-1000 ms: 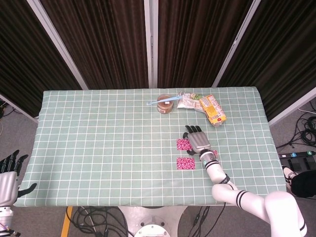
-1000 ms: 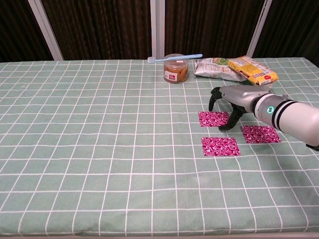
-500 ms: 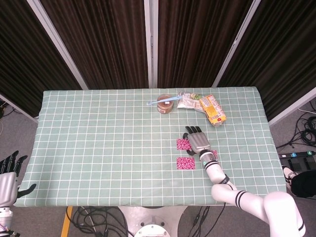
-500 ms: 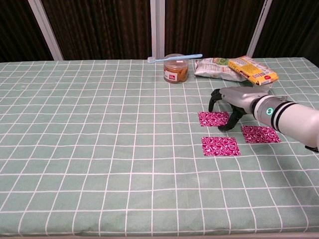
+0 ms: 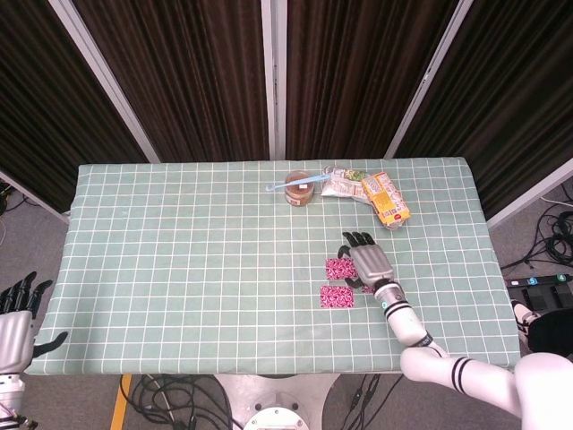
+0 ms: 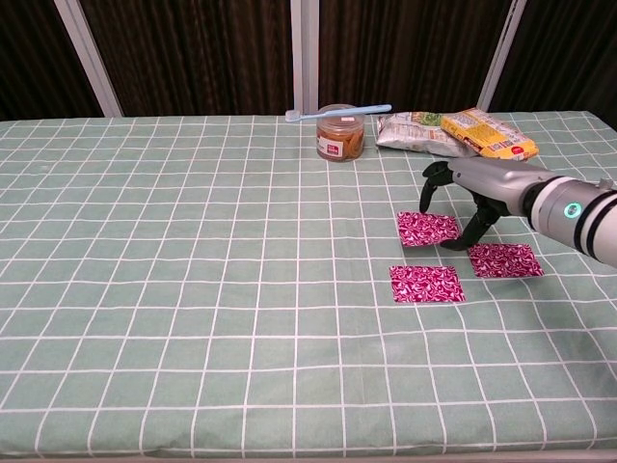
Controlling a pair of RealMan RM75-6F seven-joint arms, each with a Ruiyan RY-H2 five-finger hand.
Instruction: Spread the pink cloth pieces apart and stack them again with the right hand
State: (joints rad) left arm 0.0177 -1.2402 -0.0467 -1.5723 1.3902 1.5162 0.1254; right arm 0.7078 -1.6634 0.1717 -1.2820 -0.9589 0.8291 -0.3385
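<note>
Three pink patterned cloth pieces are apart, two of them lying on the green checked table (image 6: 193, 289). My right hand (image 6: 465, 199) (image 5: 369, 260) arches over the far piece (image 6: 427, 228) (image 5: 339, 268); its fingers touch the piece's far edge and its thumb the right corner, so it holds that piece just off the table. A second piece (image 6: 426, 283) (image 5: 337, 296) lies nearer the front. The third piece (image 6: 504, 259) lies right of the thumb and is mostly hidden under my forearm in the head view. My left hand (image 5: 14, 313) hangs off the table's left front corner, fingers apart, holding nothing.
At the back stands a jar (image 6: 340, 135) (image 5: 300, 190) with a blue toothbrush (image 6: 339, 113) across its lid. Just behind my right hand lie a pale snack bag (image 6: 415, 130) and a yellow one (image 6: 488, 135) (image 5: 387, 199).
My right hand has shifted right, and the far pink piece was lifted and carried right with it, closer to the third piece. The other two pieces and the left hand stayed put.
</note>
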